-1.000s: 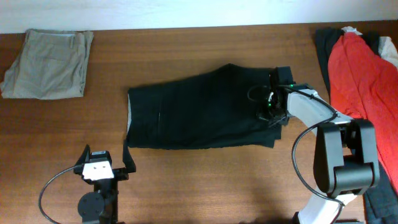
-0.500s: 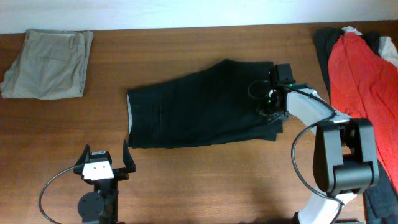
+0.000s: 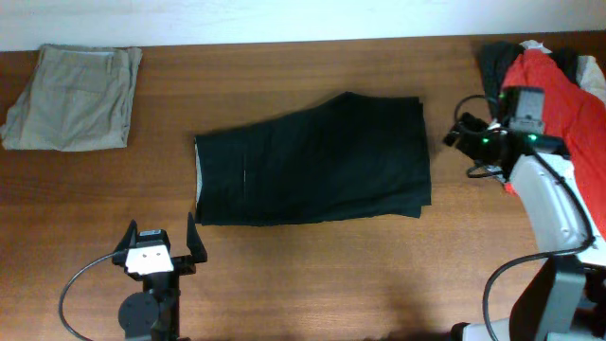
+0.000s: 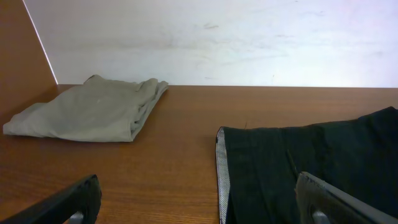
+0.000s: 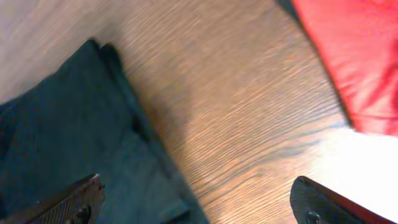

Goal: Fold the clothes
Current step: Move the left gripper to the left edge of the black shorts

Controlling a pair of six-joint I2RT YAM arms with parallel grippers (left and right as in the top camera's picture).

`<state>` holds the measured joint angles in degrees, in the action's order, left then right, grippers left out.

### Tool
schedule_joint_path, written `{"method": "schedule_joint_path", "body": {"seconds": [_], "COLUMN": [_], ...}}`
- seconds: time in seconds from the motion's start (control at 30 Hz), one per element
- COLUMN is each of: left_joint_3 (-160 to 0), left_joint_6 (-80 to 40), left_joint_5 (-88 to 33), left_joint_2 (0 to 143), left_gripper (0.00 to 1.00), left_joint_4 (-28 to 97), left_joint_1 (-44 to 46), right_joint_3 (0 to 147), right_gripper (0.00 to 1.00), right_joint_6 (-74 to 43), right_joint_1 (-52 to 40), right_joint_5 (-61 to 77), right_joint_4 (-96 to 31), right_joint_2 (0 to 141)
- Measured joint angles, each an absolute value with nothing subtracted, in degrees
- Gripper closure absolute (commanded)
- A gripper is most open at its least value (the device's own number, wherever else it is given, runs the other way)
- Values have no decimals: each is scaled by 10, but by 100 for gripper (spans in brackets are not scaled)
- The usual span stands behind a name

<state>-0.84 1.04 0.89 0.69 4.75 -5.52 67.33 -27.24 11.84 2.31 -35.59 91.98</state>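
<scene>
Overhead view with both wrist views, task partly complete. A black garment (image 3: 312, 161) lies flat at the centre of the wooden surface (image 3: 312, 275), its pale lining edge toward the left of the frame. Doubled layers show at its right edge in the right wrist view (image 5: 68, 137), so it appears to have had at least one fold. A khaki garment (image 3: 71, 85) rests in the upper left of the frame, already folded into a compact stack and well apart from the black one. At the right edge of the frame a red garment (image 3: 554, 85) lies crumpled over darker clothes (image 3: 492, 62), none of them yet folded. The left arm (image 3: 150, 258) sits at the lower left, near the black garment's lower left corner but not touching it, its jaws spread and empty. The right arm (image 3: 544, 189) is between the black garment and the red pile, its jaws likewise spread wide and holding nothing. By this reading, one item is finished, the black garment is close to finished and may need a further fold or setting aside, and the pile at the right remains.
</scene>
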Motion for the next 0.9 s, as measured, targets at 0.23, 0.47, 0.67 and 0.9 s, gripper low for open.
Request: {"method": "schedule_joint_path", "body": {"seconds": [0.23,0.47,0.67,0.9], "left_joint_3": [-8,-8,-7,-26], "left_joint_6": [10,10,6,-3], "left_joint_5": [9,9,-37,-129], "left_joint_2": [7,7,7,26], "left_gripper": [1,1,1,1], "left_joint_4": [48,48,19,-88], "left_joint_1": [-55,-55,-55,-55], "right_joint_3": [673,673,673,673], "right_gripper": [1,1,1,1], "right_joint_6": [-272,-272,-272,-272], "right_joint_1": [137,137,137,137], "right_joint_5": [22,22,22,22], "right_joint_4": [-356,-356,-356,-356], "right_joint_2": [920,920,920,920]}}
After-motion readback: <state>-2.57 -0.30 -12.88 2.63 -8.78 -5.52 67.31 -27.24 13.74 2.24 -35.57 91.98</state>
